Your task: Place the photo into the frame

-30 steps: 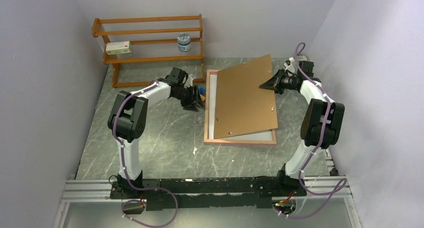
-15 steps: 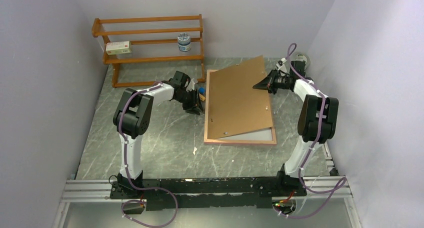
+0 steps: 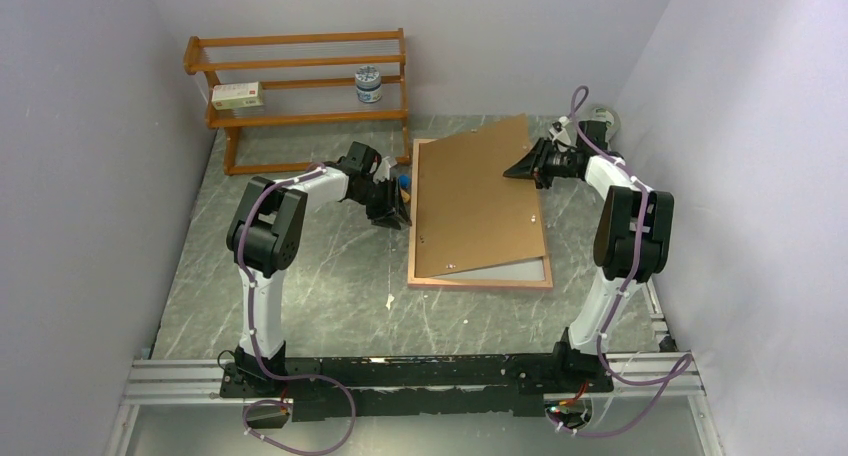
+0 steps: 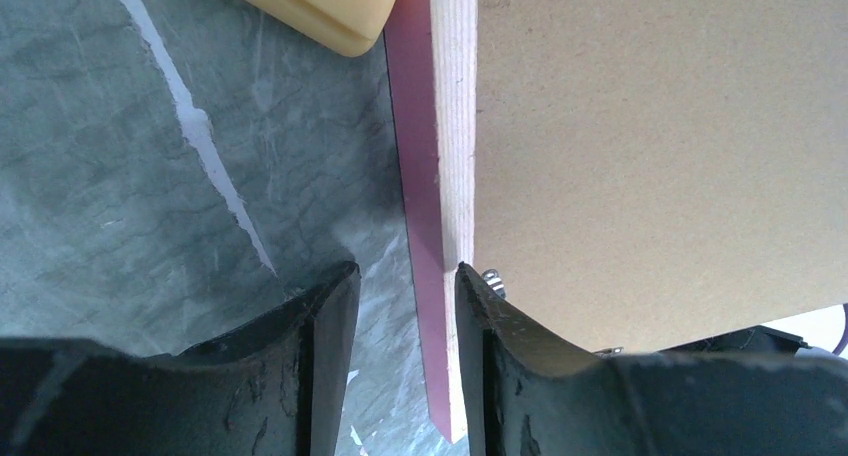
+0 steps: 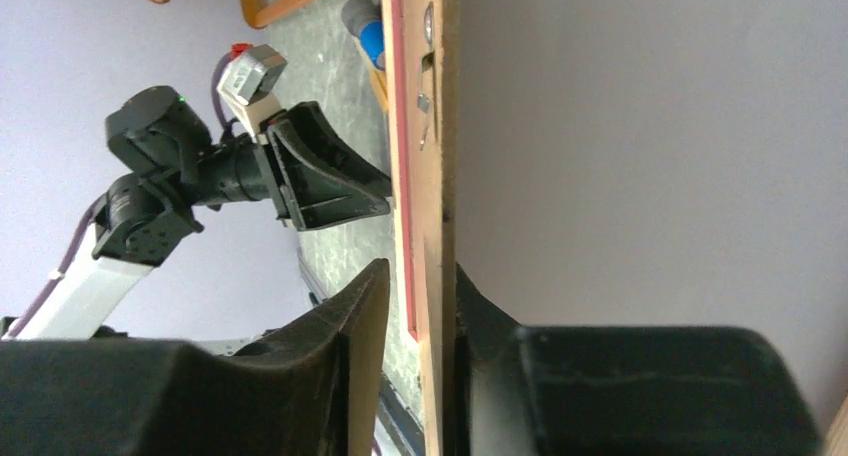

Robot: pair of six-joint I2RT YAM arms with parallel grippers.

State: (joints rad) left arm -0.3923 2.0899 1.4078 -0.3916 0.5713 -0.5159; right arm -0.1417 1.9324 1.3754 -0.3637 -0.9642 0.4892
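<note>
Right claw (image 5: 420, 266): opening around the far right edge of the plain brown hardboard backing sheet (image 3: 475, 196). The thin edge runs between its fingers with a clear gap on one side, so I judge it no longer gripped, with that side still slightly raised.
Left claw (image 4: 405, 268): fingers parted, straddling the left rail of the large rectangular picture frame with the narrow pink border (image 3: 480, 284). It holds nothing, and a sliver of table shows between one finger and the rail.
Frame position: flat on the grey marbled table (image 3: 330, 286), right of centre, between the two arms.
Photo position: the photo (image 3: 510, 270), a large thin print, seems to lie inside the frame with its white back up. Only a pale strip of it shows, along the near edge.
Done: judging by that strip, the photo is already in the frame.
Left to do: the hardboard backing sheet lies skewed, its far right corner overhanging the border. It needs squaring into the recess, and the small metal clips (image 5: 428, 21) probably need fastening.
Hidden: the sheet covers nearly all of the photo, and no printed side is visible. The pale strip could be glass rather than paper.
Unclear: a rounded yellow object (image 4: 320, 6) beside the frame's far left corner cannot be identified.
</note>
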